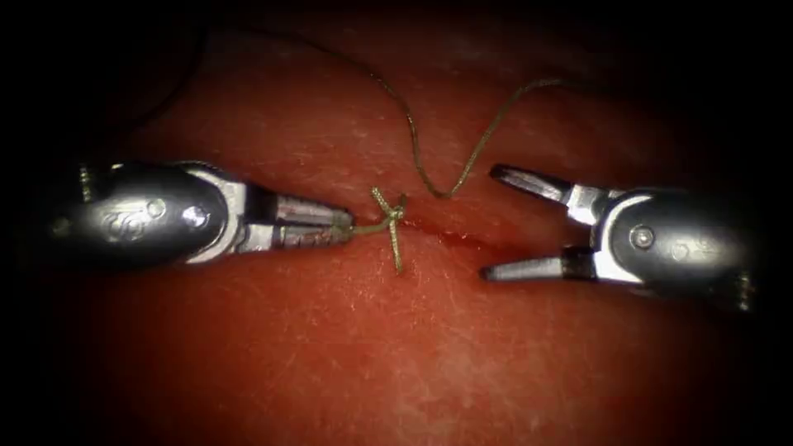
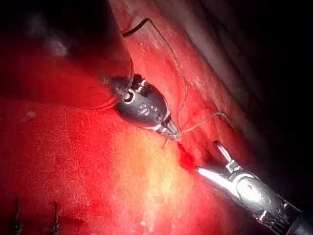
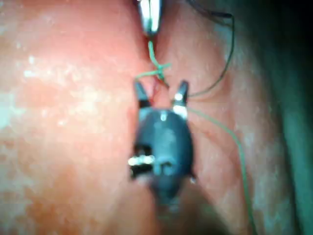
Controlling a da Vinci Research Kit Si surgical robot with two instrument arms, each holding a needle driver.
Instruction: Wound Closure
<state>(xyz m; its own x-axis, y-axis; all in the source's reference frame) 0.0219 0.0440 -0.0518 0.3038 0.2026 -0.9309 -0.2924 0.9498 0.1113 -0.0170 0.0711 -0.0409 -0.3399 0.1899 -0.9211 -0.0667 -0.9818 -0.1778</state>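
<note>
the left hand [image 1: 343, 227] comes in from the endoscope view's left and is clenched on the thread [image 1: 417, 157] right beside the knot [image 1: 395, 213], its tip lying just left of the cut [image 1: 450, 238]; the right hand [image 1: 491, 221] sits at the right of the cut, released, its two jaws spread wide and grasping nothing, one jaw above the line of the cut and one below; the knot rests on the tissue [image 1: 347, 347] at the left end of the cut, with two short thread tails sticking out, one up and one down; from the knot area a long strand dips in a v between the two hands, then one limb runs up and off to the left, the other up and off to the right; a streak of red fluid [image 1: 462, 241] lies along the cut between the knot and the right hand; in the right wrist view the open right hand [image 3: 160, 92] straddles the cut just short of the knot [image 3: 159, 71]; i can't tell where the needle is.
</note>
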